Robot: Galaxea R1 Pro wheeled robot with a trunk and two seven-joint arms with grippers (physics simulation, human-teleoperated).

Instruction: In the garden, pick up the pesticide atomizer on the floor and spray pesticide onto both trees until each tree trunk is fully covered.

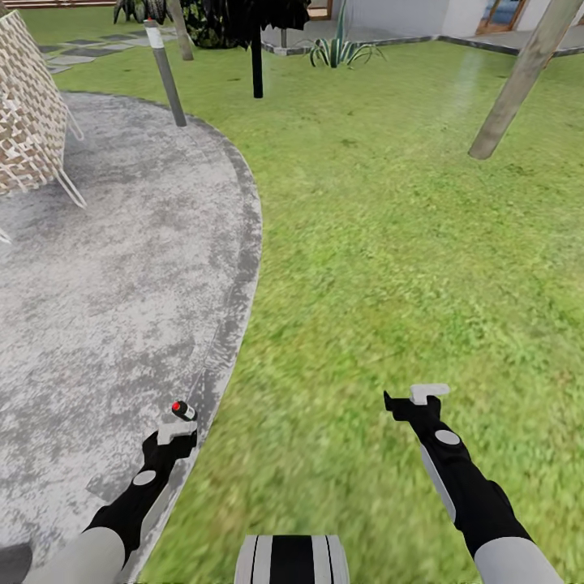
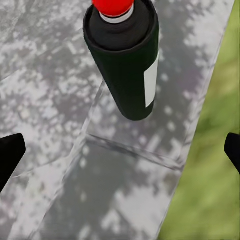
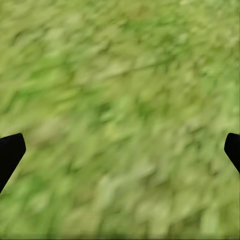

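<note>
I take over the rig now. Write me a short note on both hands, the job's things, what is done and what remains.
Left hand: open, above the atomizer, not gripping.
Right hand: open, empty, over the lawn.
The atomizer lies on the grey paving near its edge.
One leaning tree trunk stands far ahead to the right.
Done: approach.
Left: grasp the atomizer, spray both trunks.

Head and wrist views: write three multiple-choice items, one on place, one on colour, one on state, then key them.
1. The black cylindrical atomizer bottle stands on:
A. grey speckled paving
B. grass
C. a wooden bench

2. Its round cap is:
A. blue
B. red
C. yellow

3. The left claw is:
A. shut on the bottle
B. shut, empty
C. open, short of the bottle

Key: 1 A, grey paving lies under it beside the grass; 2 B, the top is red; 3 C, the fingertips sit wide apart with the bottle beyond them.
</note>
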